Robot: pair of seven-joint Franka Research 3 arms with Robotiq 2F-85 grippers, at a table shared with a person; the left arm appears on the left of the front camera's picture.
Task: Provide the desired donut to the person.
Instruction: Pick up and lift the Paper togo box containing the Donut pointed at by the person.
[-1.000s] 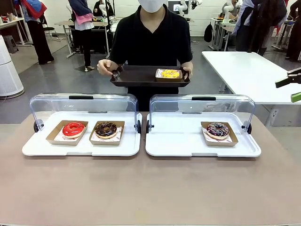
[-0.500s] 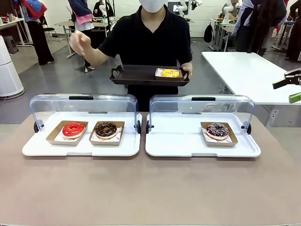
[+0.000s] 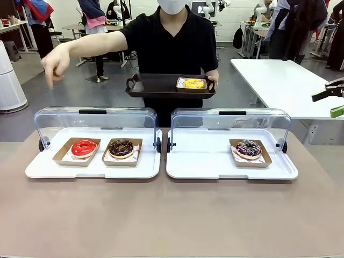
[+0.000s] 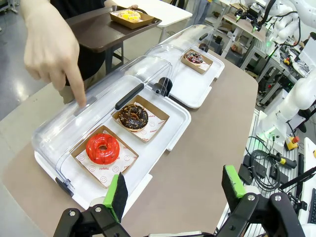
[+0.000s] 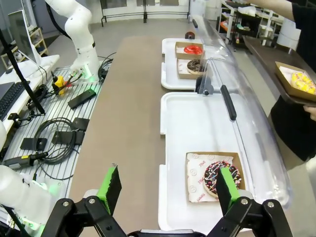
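The person (image 3: 172,43) stands at the far side and holds a dark tray (image 3: 156,86) with a yellow donut (image 3: 193,84) in one hand. The other hand (image 3: 54,67) stretches to the left, index finger (image 4: 77,91) pointing down over the cover above the red donut (image 3: 84,147) (image 4: 102,148). A chocolate donut (image 3: 121,148) (image 4: 133,115) lies beside it. A sprinkled donut (image 3: 248,148) (image 5: 220,177) sits in the right case. My left gripper (image 4: 175,190) hovers open, high above the table near the red donut. My right gripper (image 5: 169,190) (image 3: 329,102) is open, high at the right edge.
Two white display trays (image 3: 91,169) (image 3: 215,166) stand side by side with clear covers (image 3: 97,118) (image 3: 231,119) tilted back toward the person. Bare brown tabletop (image 3: 172,215) lies in front. A white table (image 3: 285,80) stands behind at the right.
The person's hand let go of the tray handle, swung out to the left and now points down over the left case. Both grippers stayed open and almost still.
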